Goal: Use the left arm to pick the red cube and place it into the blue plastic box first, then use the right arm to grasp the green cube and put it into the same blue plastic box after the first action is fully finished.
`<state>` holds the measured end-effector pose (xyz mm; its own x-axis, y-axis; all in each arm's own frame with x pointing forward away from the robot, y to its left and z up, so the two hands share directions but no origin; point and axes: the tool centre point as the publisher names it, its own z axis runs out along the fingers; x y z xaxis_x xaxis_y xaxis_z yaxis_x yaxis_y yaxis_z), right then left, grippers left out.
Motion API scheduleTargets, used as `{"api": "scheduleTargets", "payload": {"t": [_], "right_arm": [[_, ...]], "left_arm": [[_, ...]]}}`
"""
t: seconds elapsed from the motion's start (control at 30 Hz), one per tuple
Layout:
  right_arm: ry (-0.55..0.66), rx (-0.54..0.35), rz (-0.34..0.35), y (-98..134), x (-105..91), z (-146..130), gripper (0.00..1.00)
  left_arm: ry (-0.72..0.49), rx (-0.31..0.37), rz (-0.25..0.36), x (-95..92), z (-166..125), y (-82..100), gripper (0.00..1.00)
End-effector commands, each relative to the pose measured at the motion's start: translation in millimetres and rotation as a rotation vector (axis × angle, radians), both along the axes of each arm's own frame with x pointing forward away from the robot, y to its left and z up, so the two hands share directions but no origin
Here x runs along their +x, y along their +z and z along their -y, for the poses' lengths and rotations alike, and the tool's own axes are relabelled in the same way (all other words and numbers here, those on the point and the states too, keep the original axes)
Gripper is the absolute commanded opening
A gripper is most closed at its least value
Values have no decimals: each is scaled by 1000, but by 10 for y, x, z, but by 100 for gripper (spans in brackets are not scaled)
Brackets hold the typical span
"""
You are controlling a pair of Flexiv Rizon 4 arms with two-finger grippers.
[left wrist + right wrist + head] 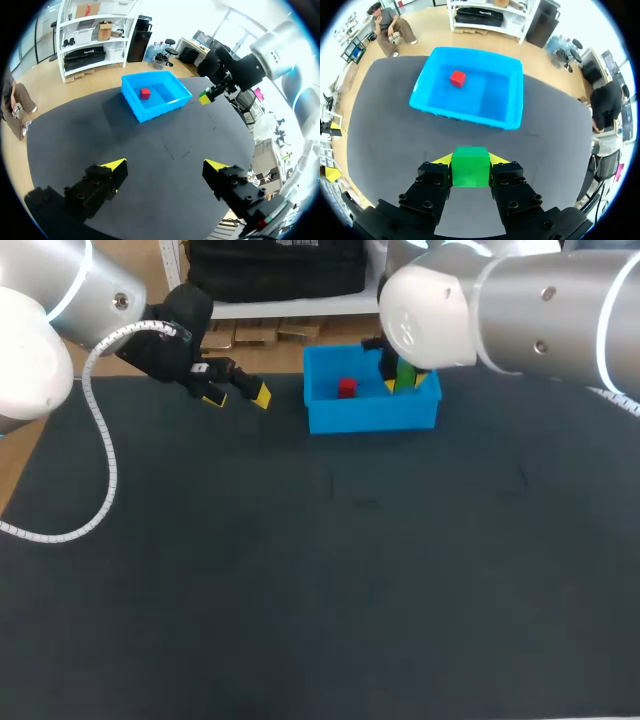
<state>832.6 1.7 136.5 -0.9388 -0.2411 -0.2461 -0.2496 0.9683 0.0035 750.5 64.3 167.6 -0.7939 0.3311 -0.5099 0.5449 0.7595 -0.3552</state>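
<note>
Over the dark table (380, 130) hangs a smooth, evenly green cube (470, 166).

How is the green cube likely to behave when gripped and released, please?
Probably stiff: the green cube shows crisp square edges though the right gripper clamps it from both sides. Its flat faces suggest it will settle rather than roll, as the red cube sits flat in the blue box.
</note>
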Motion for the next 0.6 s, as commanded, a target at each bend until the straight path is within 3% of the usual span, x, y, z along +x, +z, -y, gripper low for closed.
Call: {"api": "scheduleTargets", "payload": {"t": [0.03,0.6], "right_arm": [[9,7,23,80,-25,30,0],[94,18,137,278,256,53,0]], "left_arm": [[-2,-5,3,-8,-12,-8,100],[-2,-5,3,-8,-12,-8,100]]}}
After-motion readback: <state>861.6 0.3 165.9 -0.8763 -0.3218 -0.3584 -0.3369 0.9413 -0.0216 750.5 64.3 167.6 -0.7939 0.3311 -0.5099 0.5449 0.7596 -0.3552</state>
